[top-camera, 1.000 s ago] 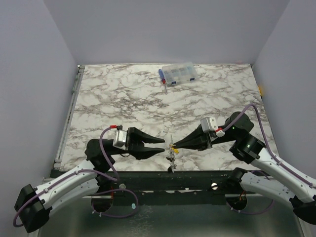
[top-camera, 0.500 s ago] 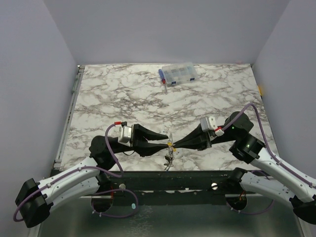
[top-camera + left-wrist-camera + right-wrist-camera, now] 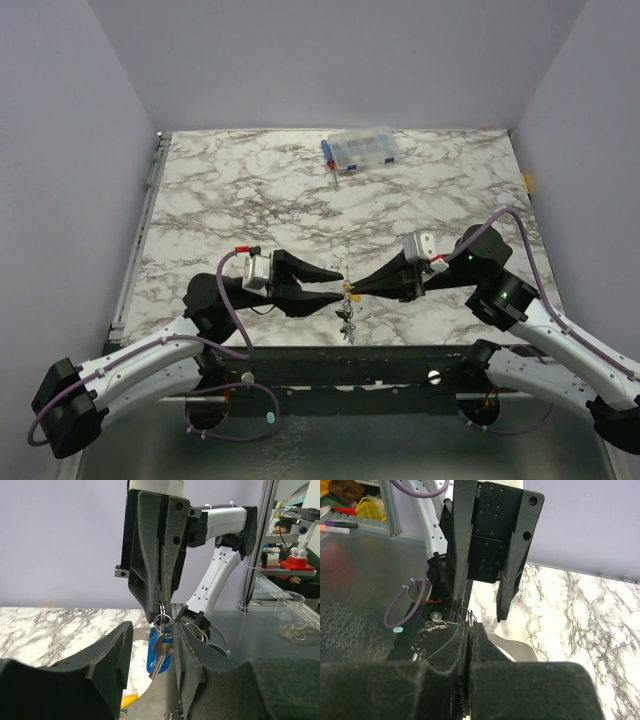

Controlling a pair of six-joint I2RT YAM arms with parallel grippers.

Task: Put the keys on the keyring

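My right gripper [image 3: 354,288] is shut on the thin silver keyring [image 3: 469,616] and holds it up above the table's near edge. The keyring [image 3: 161,619] also shows in the left wrist view, with a blue key tag [image 3: 151,655] and a silver key [image 3: 161,652] hanging from it. In the top view the keys [image 3: 347,308] dangle below the two grippers' tips. My left gripper [image 3: 328,285] is open. Its fingers stand on either side of the hanging keys [image 3: 186,650], the right one close beside the silver key. A yellow tag [image 3: 129,700] shows lower down.
A clear compartment box [image 3: 361,149] with blue parts stands at the table's far edge, a small blue-and-red piece [image 3: 329,158] beside it. The table's near edge [image 3: 300,347] lies just under the grippers. Loose metal rings [image 3: 436,626] lie on the metal shelf below.
My left gripper has moved right and forward until its open fingers straddle the hanging keys. My right gripper has shifted slightly left, still shut on the keyring.
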